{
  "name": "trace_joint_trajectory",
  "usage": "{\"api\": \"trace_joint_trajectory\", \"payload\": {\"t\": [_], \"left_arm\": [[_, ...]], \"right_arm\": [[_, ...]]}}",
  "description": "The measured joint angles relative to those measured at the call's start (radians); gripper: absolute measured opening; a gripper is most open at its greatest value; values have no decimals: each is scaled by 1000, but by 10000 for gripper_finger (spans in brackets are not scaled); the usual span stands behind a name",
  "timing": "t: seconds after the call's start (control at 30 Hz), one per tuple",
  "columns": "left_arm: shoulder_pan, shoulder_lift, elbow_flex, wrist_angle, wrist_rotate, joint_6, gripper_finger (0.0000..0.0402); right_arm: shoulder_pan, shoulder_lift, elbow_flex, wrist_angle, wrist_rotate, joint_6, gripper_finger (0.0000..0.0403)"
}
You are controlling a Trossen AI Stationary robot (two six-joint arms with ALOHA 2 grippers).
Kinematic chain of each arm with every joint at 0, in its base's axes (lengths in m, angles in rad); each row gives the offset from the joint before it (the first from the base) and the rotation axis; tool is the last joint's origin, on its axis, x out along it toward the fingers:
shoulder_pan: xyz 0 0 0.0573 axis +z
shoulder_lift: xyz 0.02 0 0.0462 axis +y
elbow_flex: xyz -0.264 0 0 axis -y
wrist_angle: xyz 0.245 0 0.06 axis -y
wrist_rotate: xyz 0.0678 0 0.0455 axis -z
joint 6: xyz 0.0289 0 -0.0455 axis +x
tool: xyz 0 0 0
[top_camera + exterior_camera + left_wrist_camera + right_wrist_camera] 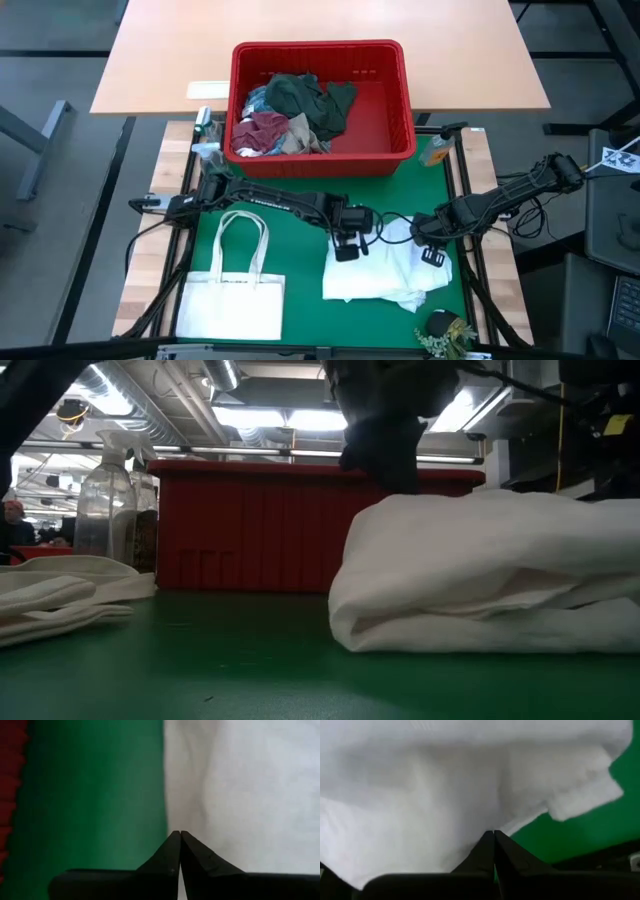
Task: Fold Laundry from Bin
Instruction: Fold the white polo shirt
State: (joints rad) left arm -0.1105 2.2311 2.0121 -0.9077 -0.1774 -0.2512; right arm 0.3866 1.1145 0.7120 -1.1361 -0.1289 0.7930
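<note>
both hands [180, 834] [494, 833] shut, low

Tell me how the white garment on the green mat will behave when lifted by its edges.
The white garment probably drapes limply: it lies in soft folds and wrinkles. It looks light, being thin cloth. Lifted at two points, its middle would likely sag and its layers unfold.

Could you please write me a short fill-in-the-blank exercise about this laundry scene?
1. The red bin stands on the ____ mat.
2. Both end effectors, left and right, are over the ____ garment.
3. The tote bag lies on the left arm's ____.

Missing words: green; white; side
</note>
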Motion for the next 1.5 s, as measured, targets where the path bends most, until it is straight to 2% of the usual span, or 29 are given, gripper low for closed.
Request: {"api": "trace_joint_trajectory", "payload": {"t": [0.23,0.47,0.63,0.83,1.03,1.3,1.5], "left_arm": [[8,0,0,0,-65,-2,10],[5,-47,-2,-36,-35,-2,10],[-6,-94,-1,-69,-34,-2,10],[-12,-106,-1,-78,-39,-2,11],[-17,-106,-1,-115,-40,-1,11],[-17,-106,-1,-115,-41,-1,11],[-17,-106,-1,-115,-41,0,11]], "right_arm": [[0,0,0,-75,-67,40,3],[0,0,23,-153,-75,41,6],[-1,0,63,-167,-52,40,2],[-1,0,68,-160,12,39,19],[-1,0,68,-160,32,36,71],[-6,0,68,-147,230,-13,175],[-103,0,68,-96,243,-77,199]]}}
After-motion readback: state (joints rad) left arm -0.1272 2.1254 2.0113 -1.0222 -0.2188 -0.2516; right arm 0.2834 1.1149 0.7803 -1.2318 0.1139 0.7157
